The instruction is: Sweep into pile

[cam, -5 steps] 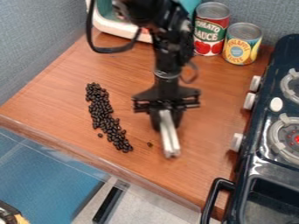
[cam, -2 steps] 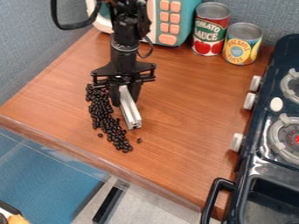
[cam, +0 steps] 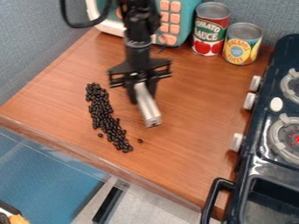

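Many dark beans in one slanting band, a metal bar gripped beside them

Dozens of small, dark beans (cam: 104, 116) lie on the brown wooden table (cam: 198, 100), bunched in a long, narrow band. It runs from the middle left of the view down toward the table's front edge, slanting to the right as it goes. One stray bean (cam: 140, 141) sits apart, just right of the band's lower end, and another loose bean (cam: 100, 135) lies close by its left side.

The black gripper (cam: 144, 97) hangs to the right of the band's upper part, apart from the beans. It is closed around a silvery metal bar (cam: 149, 111), which points down and slightly right, its end nearer the camera. Whether the bar touches the wood, I cannot tell.

Behind the arm, at the back of the table, stands a teal and white toy microwave (cam: 185, 22) with orange buttons. Just right of it are two cans side by side: a red and green can (cam: 210, 30) and, a little nearer the camera, a yellow and blue can (cam: 242, 43). A dark toy stove (cam: 251, 164) runs along the right side, its pale knobs (cam: 249, 101) facing the table.
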### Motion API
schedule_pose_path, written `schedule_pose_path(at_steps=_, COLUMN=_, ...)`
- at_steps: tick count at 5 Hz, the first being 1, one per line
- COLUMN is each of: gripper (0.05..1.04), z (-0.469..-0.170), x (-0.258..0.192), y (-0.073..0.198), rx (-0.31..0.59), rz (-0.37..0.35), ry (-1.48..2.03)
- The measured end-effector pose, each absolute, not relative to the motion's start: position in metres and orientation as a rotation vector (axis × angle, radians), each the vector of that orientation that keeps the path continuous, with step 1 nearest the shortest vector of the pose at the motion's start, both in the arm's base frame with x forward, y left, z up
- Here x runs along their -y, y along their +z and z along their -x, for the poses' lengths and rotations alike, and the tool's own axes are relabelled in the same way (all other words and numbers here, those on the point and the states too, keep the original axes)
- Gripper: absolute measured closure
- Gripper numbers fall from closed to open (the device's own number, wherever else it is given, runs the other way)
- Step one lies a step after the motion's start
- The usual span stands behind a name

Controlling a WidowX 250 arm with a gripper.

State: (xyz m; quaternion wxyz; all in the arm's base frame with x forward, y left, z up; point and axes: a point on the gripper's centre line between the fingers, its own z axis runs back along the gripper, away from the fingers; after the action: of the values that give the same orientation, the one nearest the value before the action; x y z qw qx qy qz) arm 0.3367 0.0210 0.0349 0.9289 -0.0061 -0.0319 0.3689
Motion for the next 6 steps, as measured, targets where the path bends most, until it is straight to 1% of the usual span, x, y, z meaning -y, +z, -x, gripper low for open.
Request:
schedule_pose_path(at_steps=1, gripper=0.698, z=-0.351, x=0.001, y=0.040, rx=0.069, rz=0.035, ry=0.743)
schedule_pose_path(at_steps=2, gripper=0.698, z=-0.366, x=0.013, y=0.024, rx=0.083, rz=-0.023, ry=0.754)
schedule_pose_path(at_steps=3, gripper=0.698, z=-0.380, x=0.018, y=0.012, rx=0.111, rz=-0.101, ry=0.759)
schedule_pose_path(at_steps=4, gripper=0.638, z=-0.392, x=0.017, y=0.012, rx=0.124, rz=-0.127, ry=0.751)
schedule_pose_path(at_steps=5, gripper=0.331, z=-0.397, x=0.018, y=0.014, rx=0.110, rz=-0.100, ry=0.766)
schedule_pose_path(at_steps=6, gripper=0.093, z=-0.393, x=0.013, y=0.020, rx=0.071, rz=-0.067, ry=0.789)
